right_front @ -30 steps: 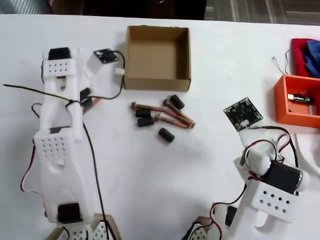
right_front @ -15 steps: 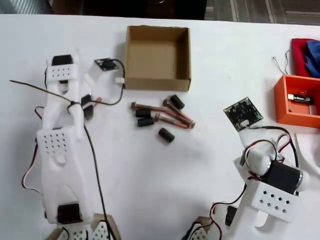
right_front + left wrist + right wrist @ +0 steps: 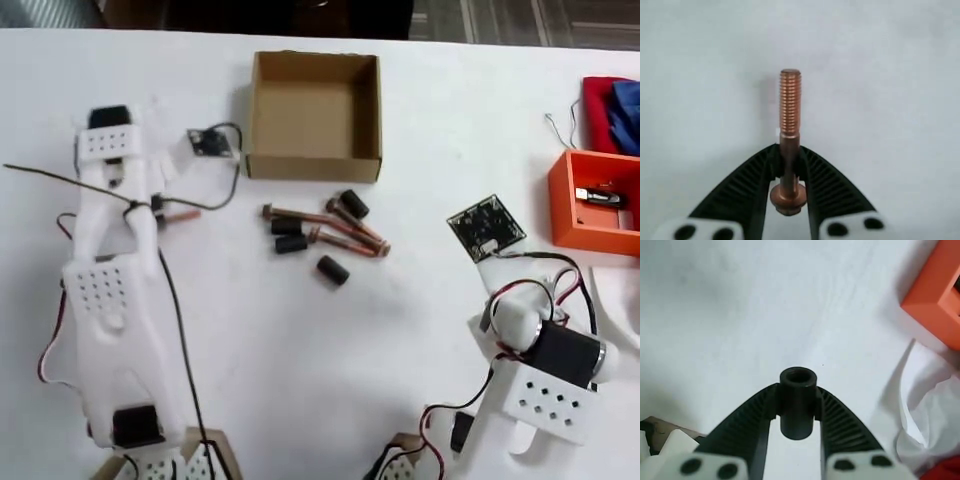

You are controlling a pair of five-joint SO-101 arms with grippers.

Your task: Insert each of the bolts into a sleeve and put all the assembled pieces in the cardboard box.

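The left gripper (image 3: 789,156) is closed on a copper-coloured bolt (image 3: 790,110). Its ribbed black fingers (image 3: 752,185) clamp the smooth part of the shank just above the flanged head. The threaded end of the bolt projects straight out past the fingertips. In the high view this bolt (image 3: 181,213) lies level above the bench (image 3: 300,380) and points toward the loose parts.

The right gripper (image 3: 797,396) is clamped around a sleeve (image 3: 798,407), a short matte black cylinder with a round bore. The open end of the sleeve faces away from the wrist, and its body sits between the ribbed fingertips.

Between the two arms lie the other bolts (image 3: 300,214), long and copper-coloured, crossing one another in a loose cluster. Among them are four black sleeves (image 3: 333,270): two touching the bolts, one at the cluster's far end and one just apart on the near side.

The cardboard box (image 3: 315,165) is plain brown, square and open-topped. It stands just beyond this cluster and has nothing inside.

The bench is smooth and white. At its right edge sits an orange tray (image 3: 590,225), with a red cloth (image 3: 598,105) behind it. Crumpled white sheeting (image 3: 935,405) lies close to the right arm.
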